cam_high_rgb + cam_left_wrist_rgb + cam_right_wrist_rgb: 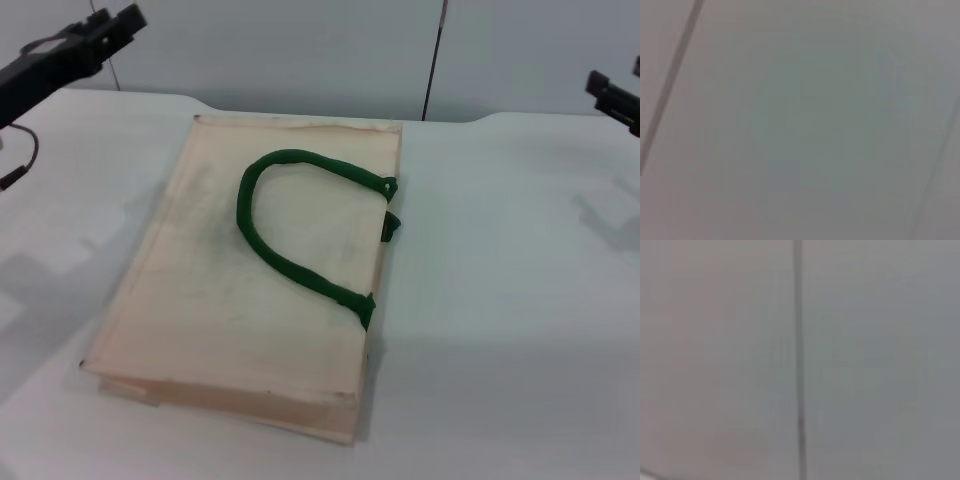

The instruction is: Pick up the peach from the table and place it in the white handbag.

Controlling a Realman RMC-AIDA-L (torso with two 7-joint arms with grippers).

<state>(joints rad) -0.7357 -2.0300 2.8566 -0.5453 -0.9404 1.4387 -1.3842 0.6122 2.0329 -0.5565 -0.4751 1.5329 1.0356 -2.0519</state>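
White handbag (250,290) lay flat left of centre on the worktop (500,300), long side running away from the robot. Fabric cream to off-white, matte, faintly smudged grey and pinkish toward the edges; shape a plain rectangle with a layered near edge. One thick dark-green rope-like handle (285,235) arched over the upper face, both ends fixed at the bag's right-hand edge, where a second green stub showed just beside it. The peach could not be seen in any view. Worktop white, smooth, evenly lit, with soft shadows left of the bag. Left hand (100,35) was raised at the far-left corner of the head view, black, angled inward and well clear of the bag; whether its fingers were spread or together could not be told. Right hand (612,98) sat at the far-right edge, only partly in frame, state likewise not readable. Both wrist views showed only blank pale-grey panelling with a dark seam (798,360). No writing or labels readable anywhere.
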